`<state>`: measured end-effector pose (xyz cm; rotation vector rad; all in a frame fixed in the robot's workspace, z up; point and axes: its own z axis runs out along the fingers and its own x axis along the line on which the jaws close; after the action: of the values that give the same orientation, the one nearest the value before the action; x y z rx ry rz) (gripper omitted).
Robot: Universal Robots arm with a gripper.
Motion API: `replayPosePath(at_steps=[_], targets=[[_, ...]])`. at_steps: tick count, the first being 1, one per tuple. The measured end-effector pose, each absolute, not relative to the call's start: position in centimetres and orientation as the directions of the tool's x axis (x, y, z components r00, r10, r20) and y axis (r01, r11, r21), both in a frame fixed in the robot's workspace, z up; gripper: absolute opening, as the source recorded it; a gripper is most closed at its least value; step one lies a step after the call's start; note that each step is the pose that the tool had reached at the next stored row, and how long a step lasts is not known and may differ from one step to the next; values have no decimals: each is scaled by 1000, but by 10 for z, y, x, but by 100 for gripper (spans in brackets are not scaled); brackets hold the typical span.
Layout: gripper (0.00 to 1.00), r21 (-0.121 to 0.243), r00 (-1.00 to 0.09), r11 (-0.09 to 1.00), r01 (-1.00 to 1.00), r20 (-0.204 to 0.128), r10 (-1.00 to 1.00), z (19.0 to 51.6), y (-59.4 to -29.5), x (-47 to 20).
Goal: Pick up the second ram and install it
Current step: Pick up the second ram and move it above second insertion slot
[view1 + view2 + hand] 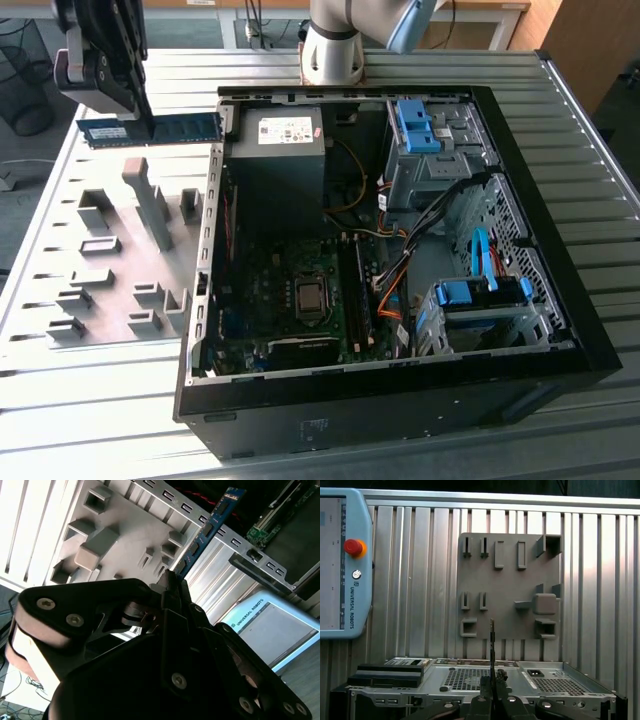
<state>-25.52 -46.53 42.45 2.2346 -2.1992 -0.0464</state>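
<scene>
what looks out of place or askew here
Nothing stands out: the thin blue-green memory stick sits straight in the black end effector, near the grey plastic fixture plate beside the open black computer case.

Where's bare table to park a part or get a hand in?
Free: slatted table strip between the grey fixture plate and the near edge, and the strip past the PC case on the exterior view's right. Crowded: plate's blocks, case interior, and the plate's far end, where the tool holds the second ram.
</scene>
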Motion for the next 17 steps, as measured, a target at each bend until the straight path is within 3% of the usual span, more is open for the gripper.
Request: replayPosePath(at_steps=[17], targets=[[14,25,16,-16,-1000,-17,-1000,425,-465,-232]])
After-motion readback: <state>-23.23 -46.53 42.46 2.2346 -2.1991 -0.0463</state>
